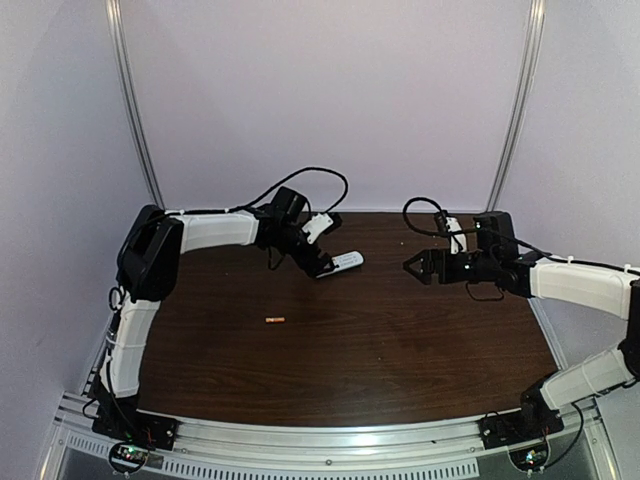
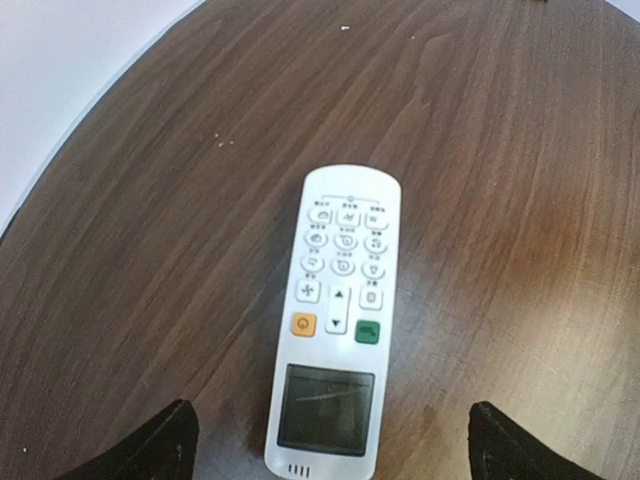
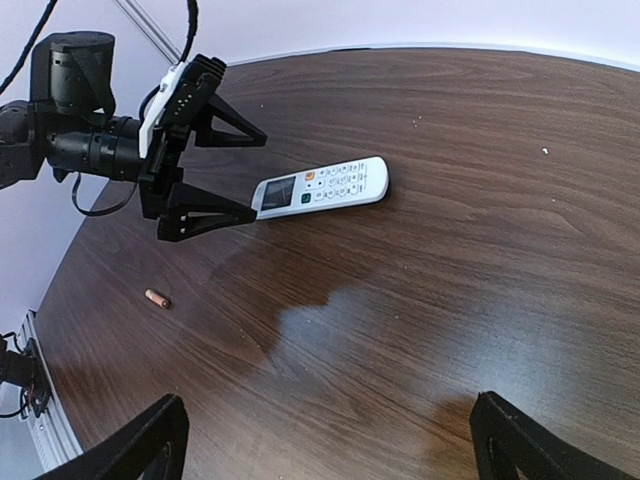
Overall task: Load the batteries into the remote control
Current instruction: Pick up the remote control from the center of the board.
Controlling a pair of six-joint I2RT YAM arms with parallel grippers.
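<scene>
Remote control (image 2: 335,320) lay face-up, display end between spread, empty jaws of left gripper (image 2: 330,440), long axis running away from wrist. Right gripper (image 1: 412,266), also released, stood farther off. One battery (image 1: 275,320) lay apart, nearer bases.

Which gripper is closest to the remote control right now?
The left gripper: its open fingers flank the display end of the remote control. The right gripper, also open, stands well apart from it, off to the right.

White remote control (image 2: 335,320) with orange and green buttons, orange-red battery (image 1: 275,320), dark wood-grain table (image 1: 400,350)
</scene>
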